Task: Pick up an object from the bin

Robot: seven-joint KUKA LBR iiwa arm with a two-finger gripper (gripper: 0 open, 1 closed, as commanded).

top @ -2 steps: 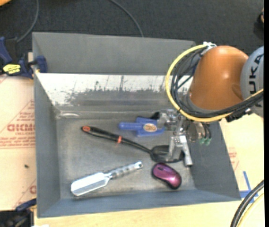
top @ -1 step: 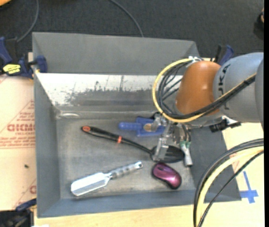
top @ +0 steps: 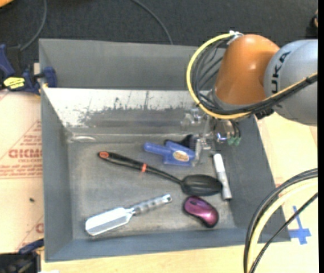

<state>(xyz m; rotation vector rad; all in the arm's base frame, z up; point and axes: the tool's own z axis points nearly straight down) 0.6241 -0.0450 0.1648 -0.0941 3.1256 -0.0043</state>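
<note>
The gripper (top: 202, 143) sits low at the back right of the bin (top: 56, 169), under the orange wrist cover. Whether it is spread or pressed together cannot be told. It is touching or just beside the right end of a blue clip (top: 169, 151). A white marker (top: 222, 175) and a black spoon (top: 150, 169) lie near; a purple mouse (top: 201, 211) lies farther forward.

Probable risks:
- A grip at the clip's end lets it pivot and slip out.
- The marker gets nudged or caught.
</note>
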